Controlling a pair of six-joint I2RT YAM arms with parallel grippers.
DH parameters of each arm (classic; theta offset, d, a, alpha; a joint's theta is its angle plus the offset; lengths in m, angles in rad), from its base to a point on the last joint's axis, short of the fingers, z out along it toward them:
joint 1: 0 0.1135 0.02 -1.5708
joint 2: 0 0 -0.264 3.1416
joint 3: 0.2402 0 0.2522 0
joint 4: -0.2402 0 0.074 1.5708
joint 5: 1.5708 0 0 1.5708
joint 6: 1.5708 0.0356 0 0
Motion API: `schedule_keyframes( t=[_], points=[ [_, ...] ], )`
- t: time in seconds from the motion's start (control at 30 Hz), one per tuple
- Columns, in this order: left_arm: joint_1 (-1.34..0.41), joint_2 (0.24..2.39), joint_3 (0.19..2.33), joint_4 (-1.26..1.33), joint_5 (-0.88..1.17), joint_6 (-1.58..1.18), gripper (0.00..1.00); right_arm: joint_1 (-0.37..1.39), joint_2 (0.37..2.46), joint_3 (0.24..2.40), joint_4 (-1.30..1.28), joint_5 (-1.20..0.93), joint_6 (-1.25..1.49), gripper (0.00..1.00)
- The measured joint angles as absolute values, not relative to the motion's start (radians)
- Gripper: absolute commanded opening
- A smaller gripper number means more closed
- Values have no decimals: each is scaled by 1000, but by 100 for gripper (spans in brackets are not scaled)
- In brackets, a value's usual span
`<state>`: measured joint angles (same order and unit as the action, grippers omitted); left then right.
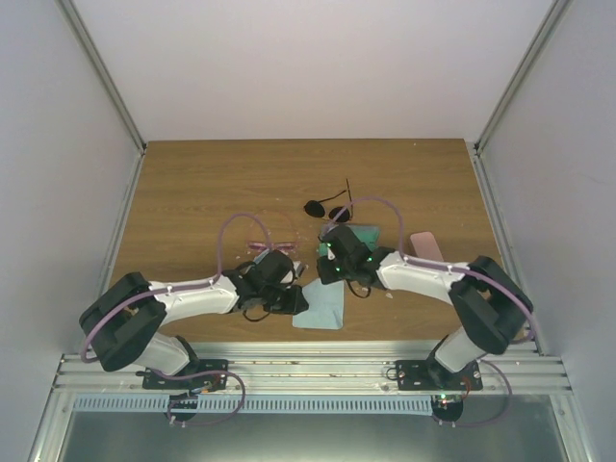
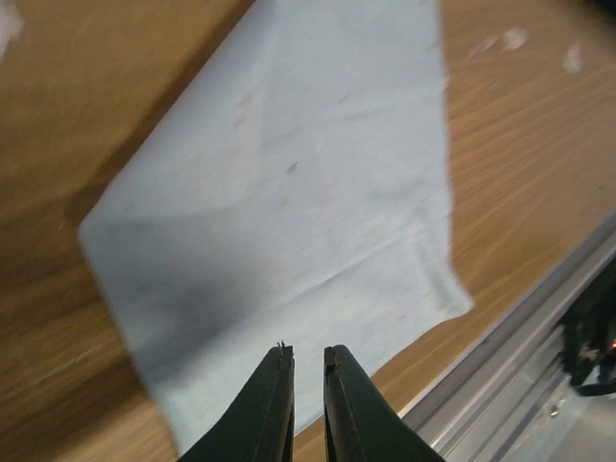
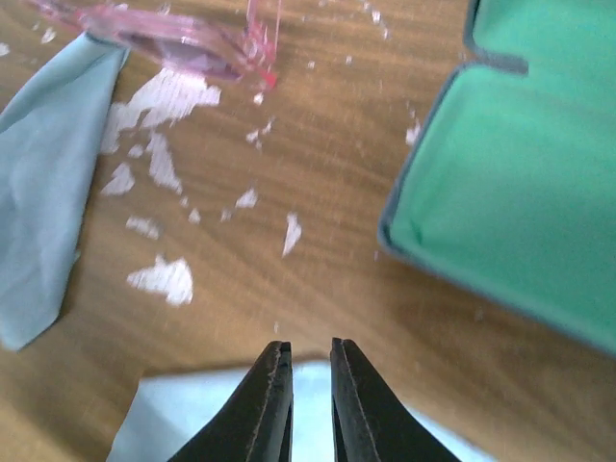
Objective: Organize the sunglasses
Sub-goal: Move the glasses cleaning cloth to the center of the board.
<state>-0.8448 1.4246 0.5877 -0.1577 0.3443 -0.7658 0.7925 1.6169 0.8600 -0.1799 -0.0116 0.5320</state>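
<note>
The black sunglasses [image 1: 327, 207] lie on the table beyond the right arm. The pink sunglasses [image 1: 269, 245] lie near the left wrist and show at the top left of the right wrist view [image 3: 183, 43]. My left gripper [image 1: 300, 300] [image 2: 308, 351] hangs low over the light blue cloth [image 2: 279, 212], jaws a narrow gap apart with nothing between them. My right gripper [image 1: 322, 274] [image 3: 311, 345] sits at the cloth's far edge, also slightly open and holding nothing. Neither gripper touches either pair of sunglasses.
An open case with green lining [image 1: 364, 236] [image 3: 520, 164] lies right of the right gripper. A pink case [image 1: 426, 246] lies further right. The cloth [image 1: 322, 308] reaches close to the metal rail [image 2: 520, 366]. White scuffs [image 3: 159, 96] mark the wood.
</note>
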Motion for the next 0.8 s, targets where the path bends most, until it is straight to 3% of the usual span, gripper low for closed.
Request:
schedule_keyframes(
  t=[0.2,0.37,0.8],
  points=[
    [-844,1467,704,-146,339,-745,24,793,1462,707,-213,-102,591,10],
    [-844,1591,812,-155,350,-710,19,793,1402,607,-231,-204,646,1],
    [-825,1722,911,-305,239,-685,15,789,1405,554,-244,-253,735,1]
  ],
)
